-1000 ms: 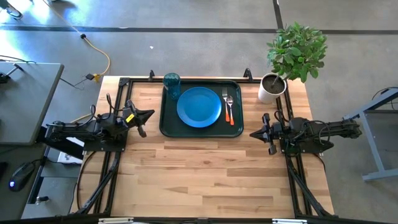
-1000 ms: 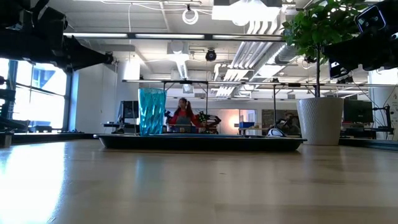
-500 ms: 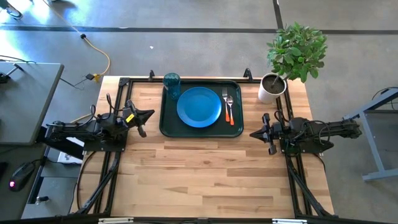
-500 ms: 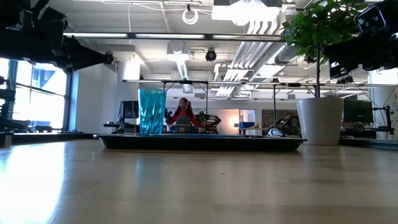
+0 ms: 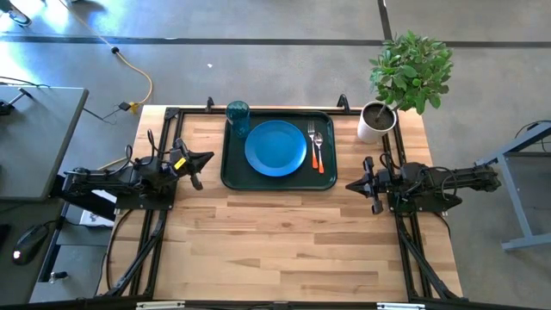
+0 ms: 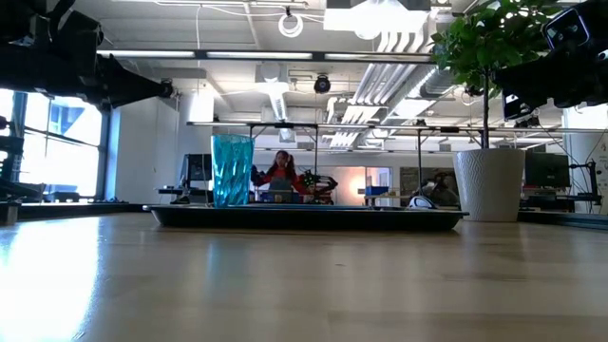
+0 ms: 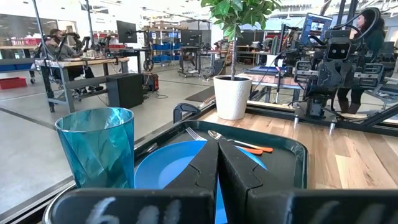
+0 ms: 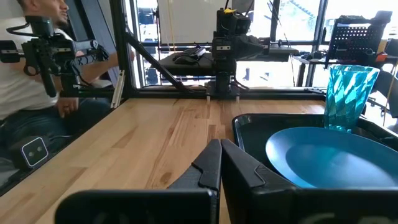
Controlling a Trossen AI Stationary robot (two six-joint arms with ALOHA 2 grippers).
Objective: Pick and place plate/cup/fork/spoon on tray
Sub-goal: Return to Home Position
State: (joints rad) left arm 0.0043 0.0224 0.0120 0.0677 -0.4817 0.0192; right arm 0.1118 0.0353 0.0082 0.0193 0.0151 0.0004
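Note:
The dark-green tray [image 5: 229,172] lies at the table's far middle. On it rest the blue plate [image 5: 275,148], the teal cup [image 5: 238,116] upright at the far left corner, and the fork [image 5: 311,145] and spoon [image 5: 319,151] side by side at the right. My left gripper [image 5: 209,157] is shut and empty, left of the tray. My right gripper [image 5: 349,184] is shut and empty, right of the tray. The cup [image 7: 96,146], plate [image 7: 174,163] and cutlery [image 7: 245,145] show in the left wrist view.
A white pot with a green plant [image 5: 377,120] stands at the table's far right corner. Black frame rails [image 5: 155,232] run along the left and right sides. Bare wood [image 5: 284,241] fills the near half. People show in the room beyond.

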